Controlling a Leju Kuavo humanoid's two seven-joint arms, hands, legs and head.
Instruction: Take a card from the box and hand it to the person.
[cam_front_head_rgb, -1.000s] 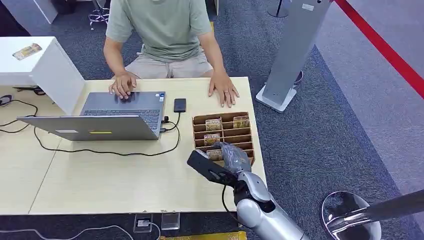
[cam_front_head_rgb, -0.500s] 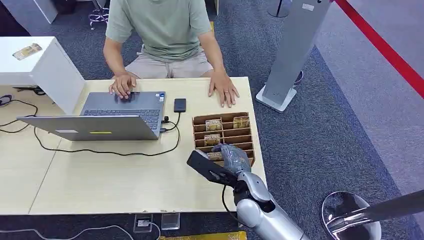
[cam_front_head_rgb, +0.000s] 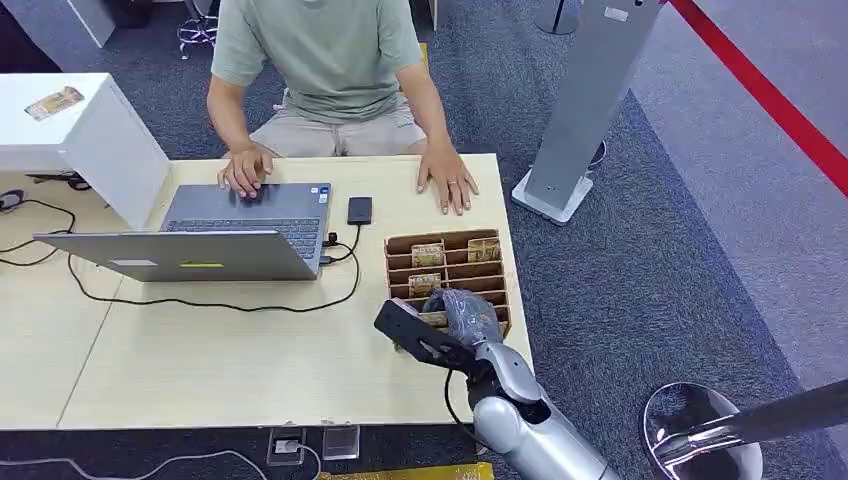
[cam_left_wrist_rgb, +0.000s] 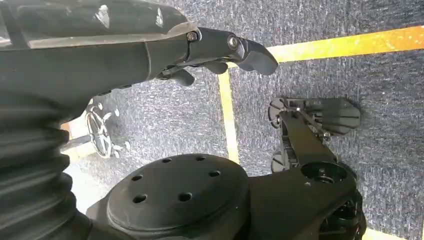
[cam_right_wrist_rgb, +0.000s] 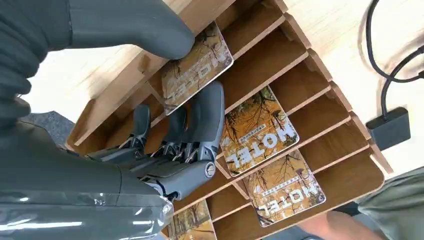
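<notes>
The brown slotted card box stands on the table's right part, with hotel cards in some slots. My right hand reaches into its nearest row. In the right wrist view the thumb presses on top of one card and a dark finger lies under it, so the card is pinched, still at its slot in the box. Three more cards lie in slots beyond. My left hand hangs over the carpet, holding nothing. The person's hand rests flat on the table behind the box.
An open laptop with a black cable takes up the table's left middle, and a small black device box cabled to it lies beside it. The person sits at the far side, the other hand on the keyboard. A grey stand rises right of the table.
My right hand has shifted only slightly at the box's near row. The person and the things on the table have not moved, except the card box, which has shifted slightly toward me.
</notes>
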